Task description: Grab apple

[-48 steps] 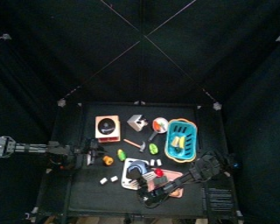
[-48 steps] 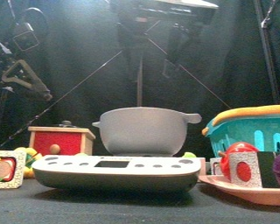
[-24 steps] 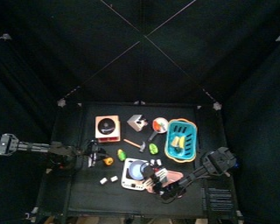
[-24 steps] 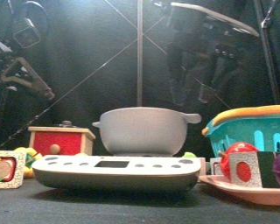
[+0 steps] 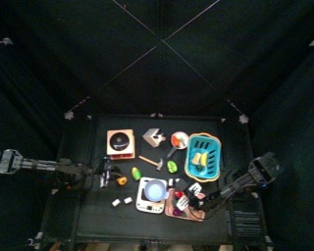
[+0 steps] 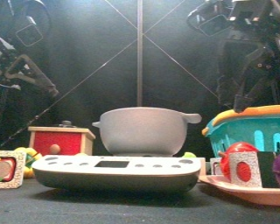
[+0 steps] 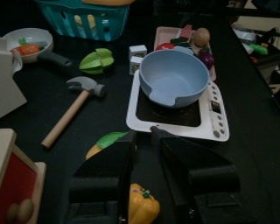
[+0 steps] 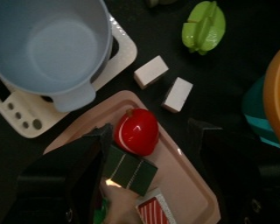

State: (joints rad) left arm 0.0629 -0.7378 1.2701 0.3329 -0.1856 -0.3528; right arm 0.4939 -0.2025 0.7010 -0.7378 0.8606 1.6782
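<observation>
While your right gripper [image 8: 140,179] hangs above the pink tray [image 8: 195,206] with its jaws spread wide and nothing between them, the apple [image 8: 137,131] lies on that tray just ahead of the jaws, free of both. Beside the apple on the tray sits a small dark green block [image 8: 130,171], and a red-and-white card [image 8: 160,213] lies nearer the gripper's base. Just off the tray's edge you see two white cubes [image 8: 163,83] on the desk [image 8: 230,74], and past them a green leaf-shaped piece [image 8: 203,24]. Next to the tray stands the white toy stove carrying the pale blue pot [image 8: 49,48]. From the front, the apple [image 6: 238,163] shows red on the tray [image 6: 254,191], with the blue basket [image 6: 254,136] behind it and the pot [image 6: 146,129] on the stove [image 6: 113,171] at centre. From above, the right arm [image 5: 245,181] comes in over the desk's right front corner, the tray [image 5: 188,204] below its tip. Your left gripper [image 7: 149,179] is held above the desk's left side, its jaws a narrow gap apart and empty, with a yellow pepper [image 7: 143,206] just in front of it and a wooden hammer [image 7: 70,107] farther out.
</observation>
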